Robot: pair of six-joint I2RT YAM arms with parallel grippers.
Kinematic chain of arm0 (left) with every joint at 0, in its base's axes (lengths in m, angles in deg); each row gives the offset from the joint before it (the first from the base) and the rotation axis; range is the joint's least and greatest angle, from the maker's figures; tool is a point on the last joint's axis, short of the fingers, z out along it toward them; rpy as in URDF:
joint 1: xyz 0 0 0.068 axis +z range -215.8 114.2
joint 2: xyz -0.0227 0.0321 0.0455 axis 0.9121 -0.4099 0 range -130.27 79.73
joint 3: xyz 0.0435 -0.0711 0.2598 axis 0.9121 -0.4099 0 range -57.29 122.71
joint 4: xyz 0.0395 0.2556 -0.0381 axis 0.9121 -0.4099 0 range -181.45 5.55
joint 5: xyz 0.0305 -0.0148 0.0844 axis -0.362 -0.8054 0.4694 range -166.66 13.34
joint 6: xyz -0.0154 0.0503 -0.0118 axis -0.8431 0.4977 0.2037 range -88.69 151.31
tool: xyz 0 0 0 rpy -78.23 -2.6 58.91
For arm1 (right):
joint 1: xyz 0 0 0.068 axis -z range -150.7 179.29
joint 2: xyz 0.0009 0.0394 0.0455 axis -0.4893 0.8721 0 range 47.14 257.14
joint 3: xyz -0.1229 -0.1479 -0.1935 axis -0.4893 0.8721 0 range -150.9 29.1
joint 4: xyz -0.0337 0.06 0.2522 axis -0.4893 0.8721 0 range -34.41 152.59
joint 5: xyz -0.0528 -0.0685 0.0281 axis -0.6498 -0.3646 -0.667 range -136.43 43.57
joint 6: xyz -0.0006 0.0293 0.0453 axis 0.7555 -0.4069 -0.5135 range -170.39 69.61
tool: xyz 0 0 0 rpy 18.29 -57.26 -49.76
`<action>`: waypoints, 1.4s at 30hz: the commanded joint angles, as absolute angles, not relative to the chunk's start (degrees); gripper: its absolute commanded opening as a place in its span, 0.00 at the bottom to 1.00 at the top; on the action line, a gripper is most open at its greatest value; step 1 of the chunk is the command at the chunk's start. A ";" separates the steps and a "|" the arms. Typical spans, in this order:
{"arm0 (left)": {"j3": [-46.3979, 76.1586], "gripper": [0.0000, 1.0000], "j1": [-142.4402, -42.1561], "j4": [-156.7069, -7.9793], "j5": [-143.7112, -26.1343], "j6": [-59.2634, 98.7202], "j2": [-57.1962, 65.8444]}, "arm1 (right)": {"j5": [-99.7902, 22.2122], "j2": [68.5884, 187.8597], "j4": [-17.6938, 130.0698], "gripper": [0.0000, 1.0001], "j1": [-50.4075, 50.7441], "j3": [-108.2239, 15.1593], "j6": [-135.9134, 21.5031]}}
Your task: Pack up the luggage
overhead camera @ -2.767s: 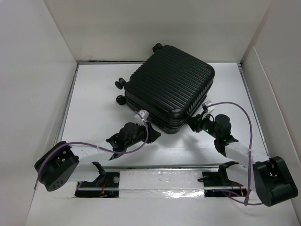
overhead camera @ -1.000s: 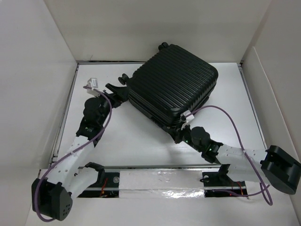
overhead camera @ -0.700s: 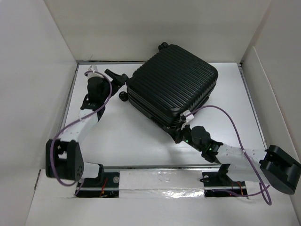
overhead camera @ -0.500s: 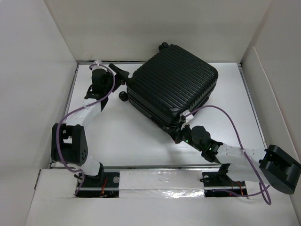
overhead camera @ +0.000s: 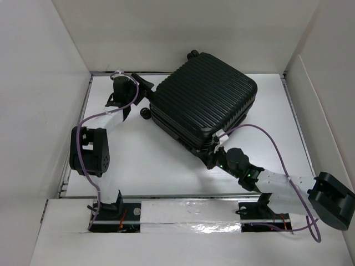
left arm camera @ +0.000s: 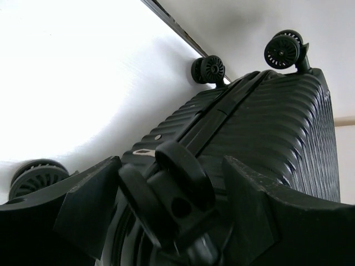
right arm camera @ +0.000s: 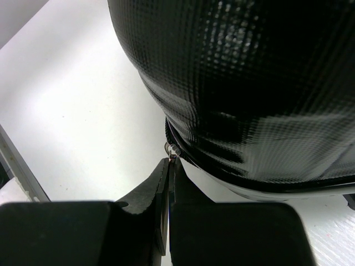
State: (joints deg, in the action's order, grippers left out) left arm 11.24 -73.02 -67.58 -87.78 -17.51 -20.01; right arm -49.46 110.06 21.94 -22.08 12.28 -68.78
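The luggage [overhead camera: 205, 105], a closed black ribbed suitcase, lies flat on the white table, turned at an angle. My left gripper [overhead camera: 145, 90] is at its far left corner. In the left wrist view the left gripper [left arm camera: 169, 180] is open, with a black caster wheel [left arm camera: 178, 178] between its fingers [left arm camera: 91, 191] and gaps on both sides. My right gripper [overhead camera: 214, 158] is at the suitcase's near corner. In the right wrist view the right gripper [right arm camera: 171, 162] is shut on a small metal zipper pull [right arm camera: 172, 148] at the shell's seam [right arm camera: 188, 155].
White walls close in the table on the left, back and right. Other casters [left arm camera: 283, 49] [left arm camera: 208, 67] [left arm camera: 36, 174] stick out of the suitcase's left end. The arms' base rail [overhead camera: 188, 213] runs along the near edge. A purple cable [overhead camera: 266, 136] loops over the right arm.
My left arm has swung back to the suitcase's far left corner, and its open fingers now straddle a caster. The right arm and the suitcase have stayed put over the last second.
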 commanded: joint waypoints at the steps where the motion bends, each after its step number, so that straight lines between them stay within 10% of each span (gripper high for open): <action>1: 14.52 0.70 -72.65 -62.39 -89.75 -19.66 -21.16 | -43.62 108.49 19.56 0.00 -23.09 11.70 -68.67; 14: 13.02 0.37 -72.65 -52.37 -92.30 -27.13 -23.89 | -43.18 111.04 20.44 0.00 -23.09 10.03 -68.32; 19: 13.73 0.01 -72.65 -49.82 -95.73 -30.12 -26.70 | -43.88 110.51 21.05 0.00 -22.56 10.20 -68.32; 42: -42.60 0.00 -91.88 -40.15 -72.02 -18.87 20.99 | -31.68 110.58 31.52 0.00 -1.11 -2.53 -62.61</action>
State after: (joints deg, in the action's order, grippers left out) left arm -38.44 -83.43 -33.73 -64.91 -26.58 16.51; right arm -35.95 107.46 40.70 -0.66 5.33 -64.56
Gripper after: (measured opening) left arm 0.448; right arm 0.019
